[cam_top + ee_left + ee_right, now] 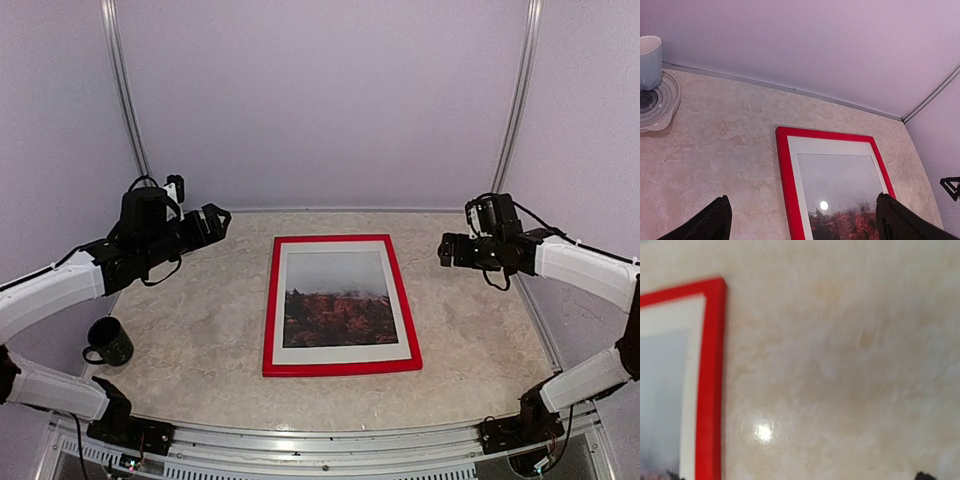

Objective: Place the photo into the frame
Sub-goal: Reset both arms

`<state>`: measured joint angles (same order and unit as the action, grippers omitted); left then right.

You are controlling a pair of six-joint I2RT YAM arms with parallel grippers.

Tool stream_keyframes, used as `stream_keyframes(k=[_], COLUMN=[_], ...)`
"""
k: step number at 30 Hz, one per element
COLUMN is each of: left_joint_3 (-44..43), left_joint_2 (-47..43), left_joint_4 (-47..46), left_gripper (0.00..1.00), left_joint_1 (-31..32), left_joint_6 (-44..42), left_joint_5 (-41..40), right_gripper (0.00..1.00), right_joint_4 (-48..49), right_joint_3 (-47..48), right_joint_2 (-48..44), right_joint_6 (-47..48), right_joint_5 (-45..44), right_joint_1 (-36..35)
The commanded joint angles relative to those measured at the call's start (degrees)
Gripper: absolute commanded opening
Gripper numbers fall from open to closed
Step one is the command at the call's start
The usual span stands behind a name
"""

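The red frame (269, 310) lies flat, face up, in the middle of the table. Inside it sits the photo (336, 298), grey sky over red-brown trees, with a white mat (342, 352) around it. My left gripper (216, 218) hovers open above the table left of the frame's far corner. In the left wrist view its two dark fingers (717, 222) stand wide apart over the frame (784, 180) and photo (840, 185). My right gripper (445, 250) hangs open to the right of the frame, holding nothing. The right wrist view shows the frame's corner (710, 380) and bare table.
A dark green mug (108, 342) stands near the table's left edge beside my left arm. In the left wrist view a pale blue cup (650, 60) sits on a round white disc (660, 105) at the far left. White walls enclose the table.
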<state>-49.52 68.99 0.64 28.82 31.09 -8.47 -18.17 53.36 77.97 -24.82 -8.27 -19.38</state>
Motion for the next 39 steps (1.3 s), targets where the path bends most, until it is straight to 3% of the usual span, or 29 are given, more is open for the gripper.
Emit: stream_keyframes(k=[1, 6, 15, 25, 32, 39], left_joint_3=[-0.51, 2.60, 9.99, 22.05, 25.27, 30.08], left_joint_2=[-6.01, -13.68, -24.00, -37.76, -44.38, -54.51], left_joint_4=[6.20, 5.79, 4.19, 2.58, 5.92, 3.77], left_gripper=[0.99, 0.99, 0.99, 0.99, 0.99, 0.99], left_joint_1=[-2.28, -3.08, -5.29, -17.31, -19.24, -18.84], left_joint_6=[-7.05, -11.91, -18.17, -18.40, -18.70, -19.58], left_joint_5=[-4.50, -8.48, -6.55, 5.14, 1.60, -0.19], right_gripper=[0.99, 0.99, 0.99, 0.99, 0.99, 0.99], right_joint_4=[3.11, 11.67, 14.85, 17.83, 20.47, 22.47], right_joint_3=[-4.50, -10.51, -15.36, -26.50, -33.15, -38.74], right_joint_2=[-8.62, -18.92, -30.47, -42.80, -45.58, -55.74], right_joint_6=[9.19, 15.28, 17.29, 15.45, 13.89, 14.35], right_joint_5=[-5.46, -1.68, 2.76, -4.47, -3.98, -5.93], right_joint_1=[-3.45, -5.08, -5.11, -4.26, 0.34, 1.95])
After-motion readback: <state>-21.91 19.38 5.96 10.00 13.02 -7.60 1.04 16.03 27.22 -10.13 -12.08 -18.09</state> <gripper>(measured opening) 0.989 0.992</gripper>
